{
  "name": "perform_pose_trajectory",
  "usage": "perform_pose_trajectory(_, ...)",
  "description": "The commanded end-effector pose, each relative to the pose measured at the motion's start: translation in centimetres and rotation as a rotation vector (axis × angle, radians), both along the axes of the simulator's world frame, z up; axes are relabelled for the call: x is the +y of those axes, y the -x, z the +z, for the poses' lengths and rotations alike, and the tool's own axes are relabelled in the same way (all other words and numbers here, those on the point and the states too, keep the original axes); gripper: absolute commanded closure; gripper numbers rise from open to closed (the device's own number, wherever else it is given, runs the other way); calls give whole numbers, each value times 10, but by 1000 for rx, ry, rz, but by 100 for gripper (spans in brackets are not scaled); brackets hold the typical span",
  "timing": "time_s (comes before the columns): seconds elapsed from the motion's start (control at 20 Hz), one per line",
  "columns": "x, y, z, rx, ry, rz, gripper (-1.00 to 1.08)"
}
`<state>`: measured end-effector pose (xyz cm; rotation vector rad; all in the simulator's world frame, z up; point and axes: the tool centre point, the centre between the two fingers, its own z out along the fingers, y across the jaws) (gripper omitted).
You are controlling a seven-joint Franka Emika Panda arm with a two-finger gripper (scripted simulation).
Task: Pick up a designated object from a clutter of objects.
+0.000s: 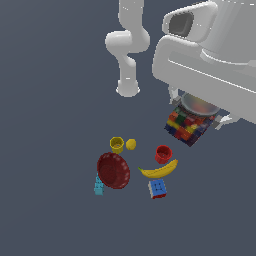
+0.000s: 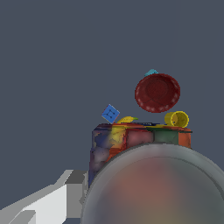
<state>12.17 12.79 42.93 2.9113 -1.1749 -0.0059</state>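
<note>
A simulated test scene is shown, not a real room: a featureless dark grey-blue ground (image 1: 50,210) without visible edges or walls is seen, and smooth, flatly shaded objects such as a banana (image 1: 160,170) are rendered.

I can read no words, numbers, brands or signs in either view. The cube (image 1: 186,125) shows only coloured squares on its sides (no print among them that I can make out). The blue brick (image 1: 158,188) in the lower middle of the exterior view carries only studs, and the yellow cup (image 1: 117,144) is plain.
</note>
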Motion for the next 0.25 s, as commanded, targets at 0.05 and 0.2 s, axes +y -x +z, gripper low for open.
perform_pose_trajectory(0.05,2,-2,5,-4,-1,0,108)
perform_pose_trajectory(0.2,2,-2,5,-4,-1,0,108)
